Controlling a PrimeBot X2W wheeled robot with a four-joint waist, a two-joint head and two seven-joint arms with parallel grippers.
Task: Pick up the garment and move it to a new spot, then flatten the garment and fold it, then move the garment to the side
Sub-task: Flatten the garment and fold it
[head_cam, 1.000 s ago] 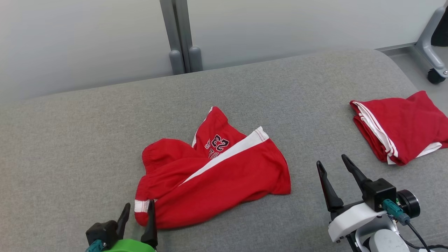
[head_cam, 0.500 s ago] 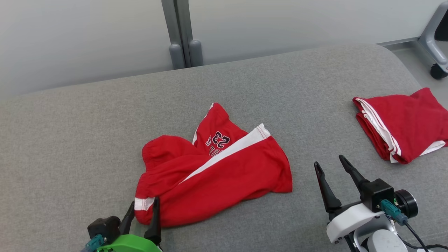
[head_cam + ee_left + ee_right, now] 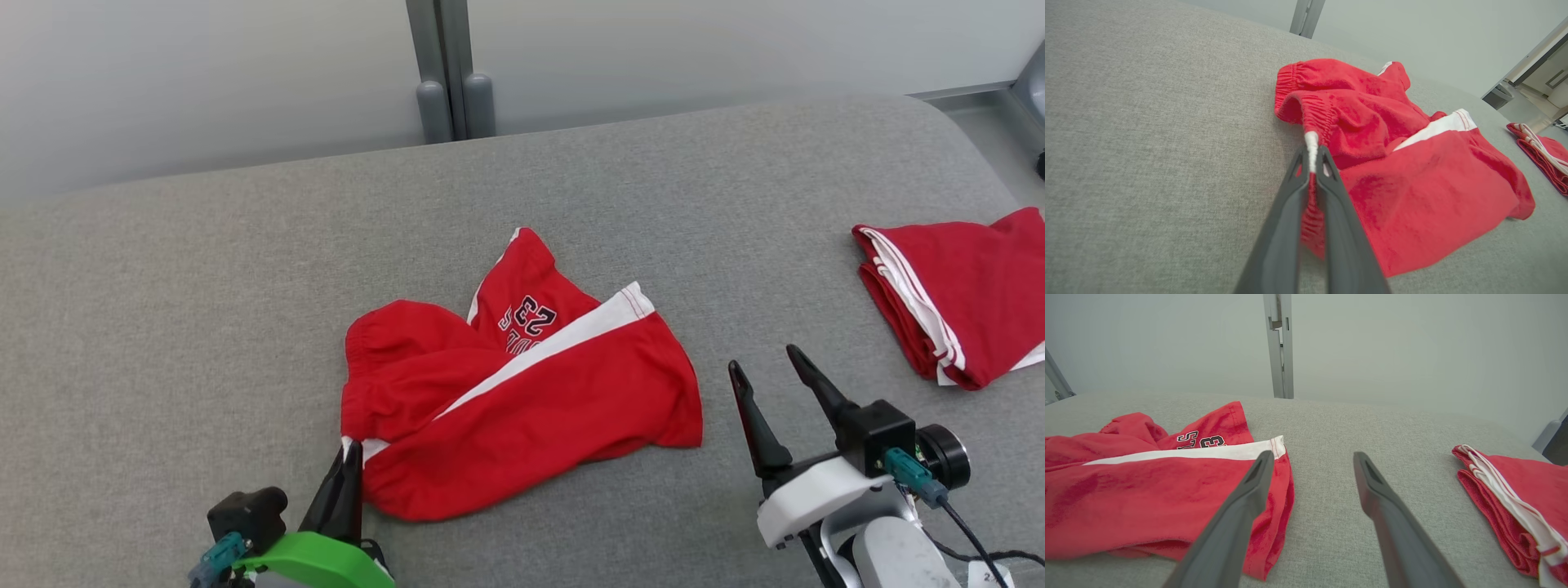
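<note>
Grey woven fabric covers the counter (image 3: 163,327), with a pale wall and a grey post (image 3: 445,73) behind it.

At the lower left of the head view, the pinch on the red garment (image 3: 522,400) looks thin. It takes only the white-trimmed corner of the elastic waistband, so I'd guess the cloth could slide out once the weight comes onto it. The garment sits crumpled in the middle of the frame, one leg tucked under the other. Hauled up by that single corner it may hang twisted and land just as bunched. Further right, a swing toward the folded red garment (image 3: 963,302) at the right edge could knock that pile askew.

The left claw (image 3: 351,447) is clamped tight, and the left wrist view shows the white trim squeezed between its two fingers (image 3: 1312,153). The right claw (image 3: 763,363) stands spread wide at the lower right. It holds nothing and hovers over bare fabric just beside the garment's hem, with its tips apart in its own view (image 3: 1312,457).
</note>
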